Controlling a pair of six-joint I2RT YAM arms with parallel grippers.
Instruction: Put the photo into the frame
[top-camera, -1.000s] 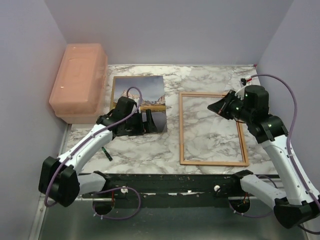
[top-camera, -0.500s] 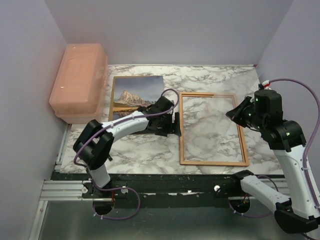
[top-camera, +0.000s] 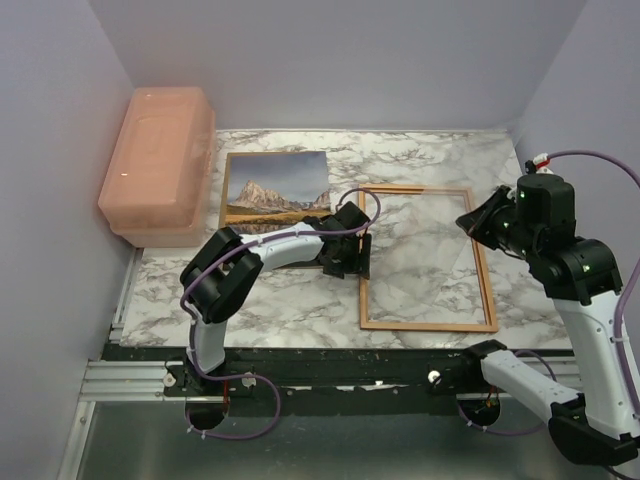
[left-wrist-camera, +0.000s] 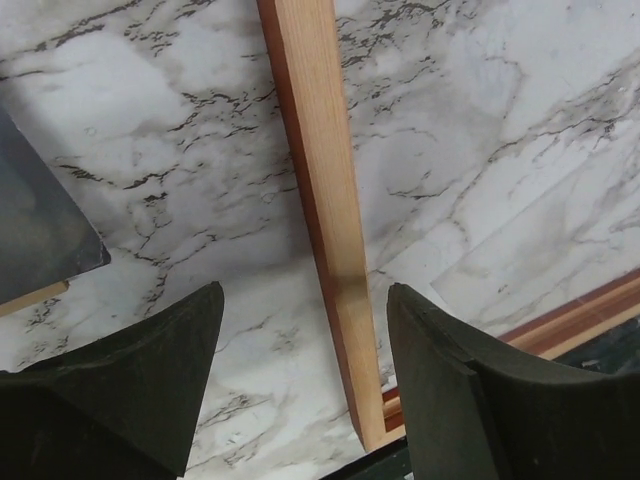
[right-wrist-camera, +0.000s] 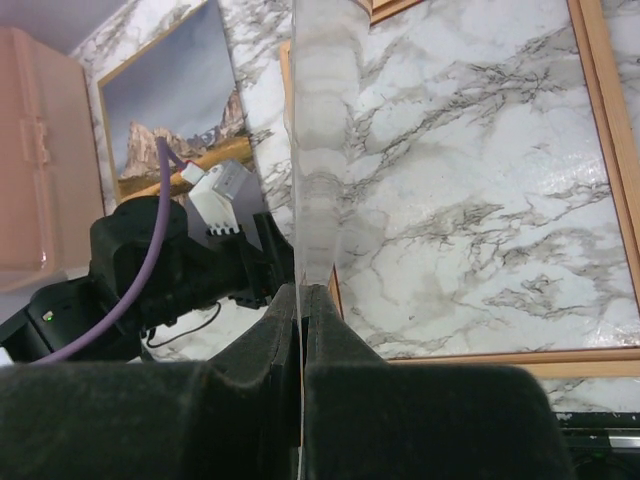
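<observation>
While the photo (top-camera: 275, 188) lies flat at far left, apart from the frame (top-camera: 425, 325), the frame's left rail is straddled by the parted left gripper (left-wrist-camera: 305, 330). The clear pane (right-wrist-camera: 318, 150) is clamped edgewise by the right gripper (right-wrist-camera: 300, 300). Judged risks: pane lost from so thin a hold; frame skewed if pinched off-centre.

Plain pale purple walls (top-camera: 350, 60) stand around a white and grey marble surface (top-camera: 420, 150). The light is soft.
</observation>
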